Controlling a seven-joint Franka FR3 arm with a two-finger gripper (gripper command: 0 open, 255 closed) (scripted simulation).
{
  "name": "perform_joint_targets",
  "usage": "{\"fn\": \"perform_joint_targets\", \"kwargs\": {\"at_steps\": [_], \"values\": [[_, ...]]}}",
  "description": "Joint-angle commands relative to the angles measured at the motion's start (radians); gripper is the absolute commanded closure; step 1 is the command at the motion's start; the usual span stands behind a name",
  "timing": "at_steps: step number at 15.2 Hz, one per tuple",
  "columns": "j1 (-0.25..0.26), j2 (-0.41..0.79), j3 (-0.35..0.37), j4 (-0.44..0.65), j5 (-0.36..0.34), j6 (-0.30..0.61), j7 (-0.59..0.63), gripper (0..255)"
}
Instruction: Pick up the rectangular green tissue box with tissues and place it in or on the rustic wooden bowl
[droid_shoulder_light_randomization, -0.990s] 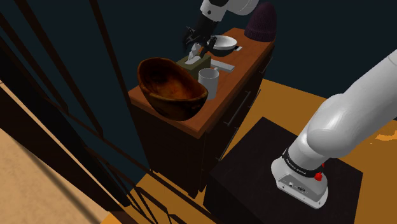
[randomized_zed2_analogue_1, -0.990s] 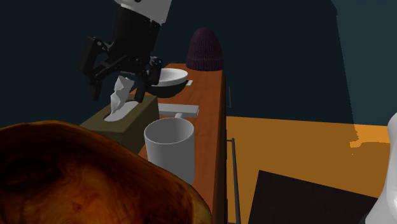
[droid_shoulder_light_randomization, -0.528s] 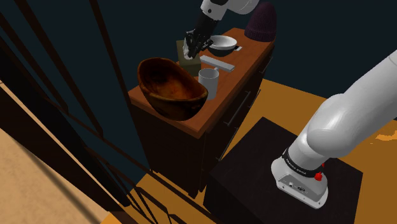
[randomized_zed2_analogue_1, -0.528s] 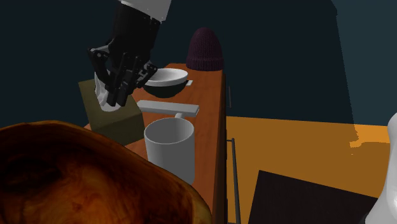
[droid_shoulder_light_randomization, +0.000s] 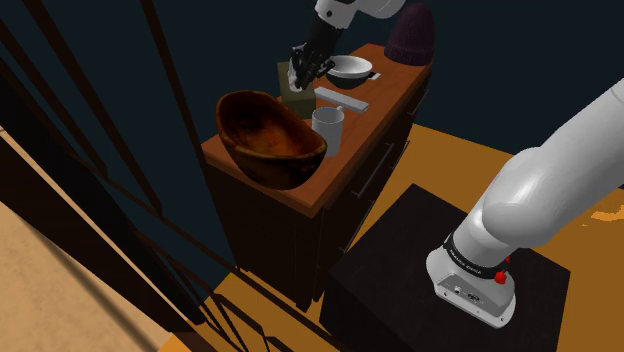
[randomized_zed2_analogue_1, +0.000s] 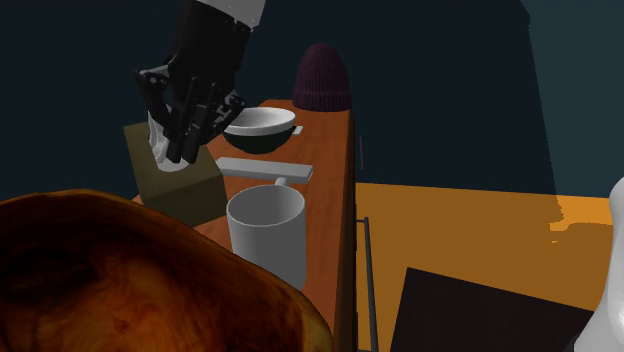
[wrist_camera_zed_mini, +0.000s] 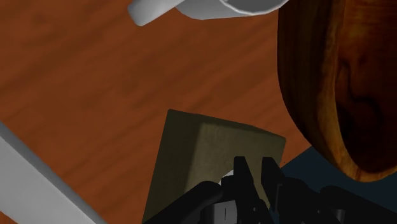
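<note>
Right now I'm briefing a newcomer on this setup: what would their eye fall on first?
First the big brown bowl, taking up the near end of the wooden cabinet top. Then the black gripper, shut on the olive box, which is tipped up just beyond the bowl, beside a white mug. A dark purple hat sits at the far end.

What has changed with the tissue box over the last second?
The gripper shut on the tissue box at its top and rose. The box swung from lying flat to tilting beneath it. The wooden bowl, mug and white bowl stayed put.
</note>
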Motion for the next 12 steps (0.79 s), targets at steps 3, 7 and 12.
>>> {"fn": "perform_joint_targets", "kwargs": {"at_steps": [3,7,12], "values": [[-0.003,-0.009,-0.001,0.044,-0.012,-0.052,0.018,255],[-0.005,-0.013,-0.002,0.092,-0.021,-0.103,0.035,255],[-0.007,-0.014,-0.003,0.156,-0.032,-0.166,0.055,255]]}}
